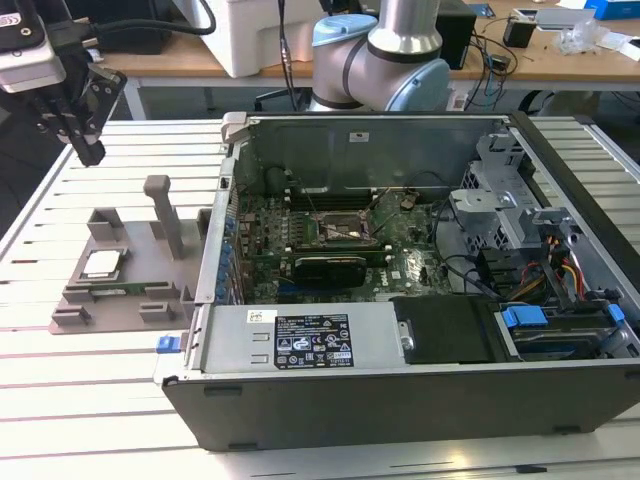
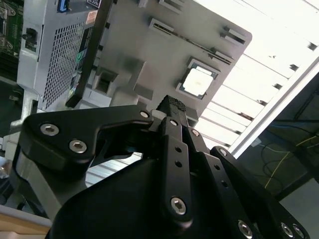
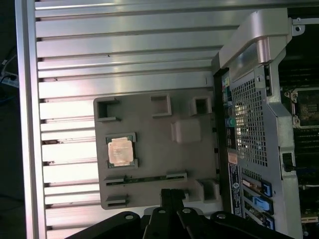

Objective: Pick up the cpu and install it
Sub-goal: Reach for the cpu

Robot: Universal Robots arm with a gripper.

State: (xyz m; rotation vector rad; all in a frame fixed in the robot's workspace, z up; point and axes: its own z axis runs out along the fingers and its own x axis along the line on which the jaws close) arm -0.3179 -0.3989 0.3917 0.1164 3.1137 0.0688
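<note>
Your cpu [image 1: 102, 263] [image 3: 121, 150] [image 2: 197, 81] is a small flat square with a pale silver top, lying in a framed pocket of the grey fixture [image 1: 125, 300] beside the computer case [image 1: 400, 390]. Your gripper [image 1: 88, 150] [image 3: 171, 191] hangs clear of it, fingers pressed together and empty.

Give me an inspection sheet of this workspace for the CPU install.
Surface: slatted metal table.
Job's things: cpu seated in grey fixture; socket inside open computer case.
Clutter: memory stick lying in the fixture.
Grippers: end effector shut, empty, above the table, apart from the cpu.
Cables: coloured wires inside the case, exterior view's right.
Surroundings: desk with boxes behind.
</note>
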